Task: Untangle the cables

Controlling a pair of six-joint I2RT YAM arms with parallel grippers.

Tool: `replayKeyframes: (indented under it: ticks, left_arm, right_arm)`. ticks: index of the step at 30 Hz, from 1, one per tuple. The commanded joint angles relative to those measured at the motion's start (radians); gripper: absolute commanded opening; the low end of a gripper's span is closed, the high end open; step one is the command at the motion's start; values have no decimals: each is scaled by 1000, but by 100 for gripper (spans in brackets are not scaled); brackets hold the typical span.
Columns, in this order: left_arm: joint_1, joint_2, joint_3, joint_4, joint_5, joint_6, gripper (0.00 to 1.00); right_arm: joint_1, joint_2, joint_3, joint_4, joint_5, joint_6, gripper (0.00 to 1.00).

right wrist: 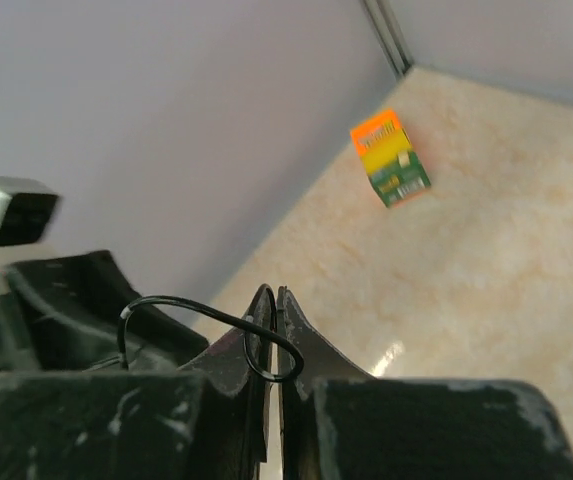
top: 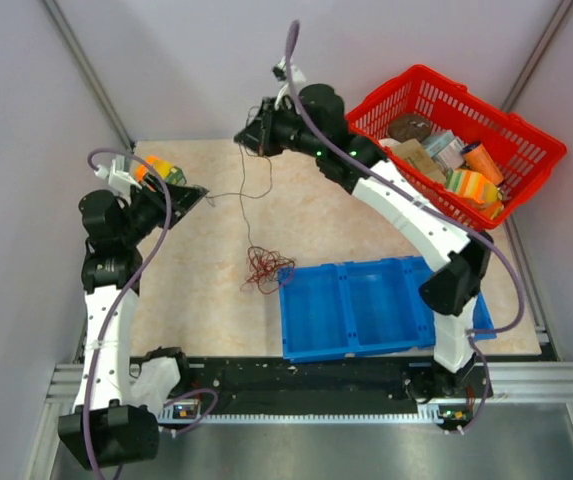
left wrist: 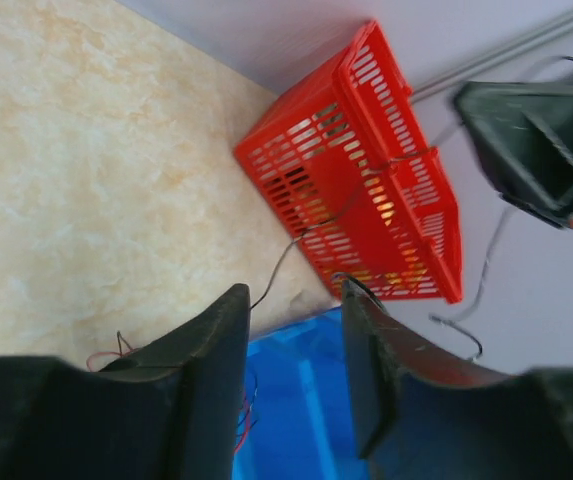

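The cables lie as a small dark red tangle [top: 262,268] on the table's middle, by the blue tray's left end. Thin strands [top: 266,175] rise from it toward both grippers. My right gripper [top: 244,135] is at the back centre, raised; in the right wrist view it [right wrist: 276,292] is shut on a black cable loop [right wrist: 182,301]. My left gripper [top: 198,195] is at the left. In the left wrist view it [left wrist: 294,290] is open, and a thin cable [left wrist: 284,255] runs past its left fingertip [left wrist: 234,300] toward the right arm. Red strands [left wrist: 106,352] show beside it.
A red basket [top: 436,85] with packaged goods stands at the back right, also in the left wrist view [left wrist: 366,190]. A blue divided tray [top: 356,305] sits front right. An orange-green box [top: 156,170] lies back left, also in the right wrist view [right wrist: 390,157]. Walls enclose three sides.
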Motion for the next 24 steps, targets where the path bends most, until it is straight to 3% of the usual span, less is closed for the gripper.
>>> replayKeyframes:
  ticks: [1, 4, 7, 14, 17, 21, 24]
  left_arm:
    - [4, 30, -16, 55, 56, 31, 58]
    - [-1, 68, -34, 92, 116, 15, 89]
    - [-27, 99, -71, 114, 136, 12, 98]
    - [-137, 197, -128, 244, 62, -47, 98]
    - [-165, 248, -117, 319, 76, -101, 98]
    - [-284, 268, -103, 282, 26, -68, 98]
    - [-305, 289, -121, 293, -20, -89, 98]
  right_arm:
    - [16, 55, 156, -90, 6, 47, 0]
    - [17, 48, 279, -10, -71, 128, 0]
    - [2, 36, 285, 108, -155, 268, 0]
    - [19, -63, 76, 367, -231, 455, 0]
    - [31, -67, 119, 328, -212, 431, 0]
    - [31, -35, 184, 312, -226, 449, 0]
    - [37, -27, 184, 348, -234, 480, 0]
